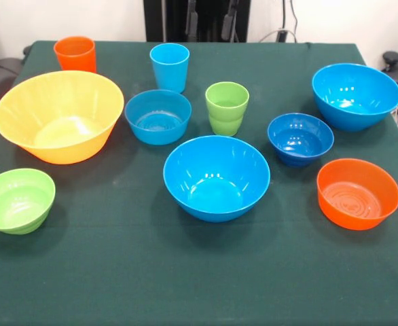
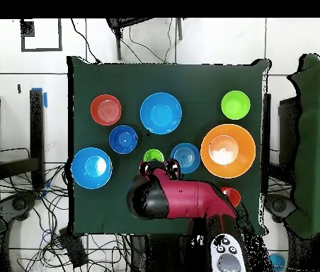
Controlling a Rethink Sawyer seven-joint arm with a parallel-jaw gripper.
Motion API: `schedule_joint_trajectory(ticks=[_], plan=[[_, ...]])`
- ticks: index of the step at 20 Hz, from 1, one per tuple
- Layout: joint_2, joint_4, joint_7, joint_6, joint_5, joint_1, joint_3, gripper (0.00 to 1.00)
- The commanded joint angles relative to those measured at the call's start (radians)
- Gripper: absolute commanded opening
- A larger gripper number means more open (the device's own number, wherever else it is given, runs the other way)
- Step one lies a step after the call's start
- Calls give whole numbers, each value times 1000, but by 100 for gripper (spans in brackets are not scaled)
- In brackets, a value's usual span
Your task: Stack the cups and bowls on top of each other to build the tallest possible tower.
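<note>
Green table (image 1: 185, 285) holds 7 bowls (image 1: 216, 178), 3 cups (image 1: 227, 108), all unstacked

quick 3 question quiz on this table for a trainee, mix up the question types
1. True or false: nothing is stacked yet; every bowl and cup stands alone on the table.
2. How many cups are on the table? A) two B) three C) four
3. Fill in: in the front view, the lime green cup stands between the medium light blue bowl and the small ____ bowl.

Key: 1 true. 2 B: the orange cup, the light blue cup and the lime green one. 3 dark blue.
</note>
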Motion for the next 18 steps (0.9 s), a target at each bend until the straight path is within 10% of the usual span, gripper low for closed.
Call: schedule_joint_trajectory(ticks=[1, 18], plan=[[51, 26, -88, 77, -111, -64, 136, 100], [126, -49, -210, 122, -308, -304, 317, 100]])
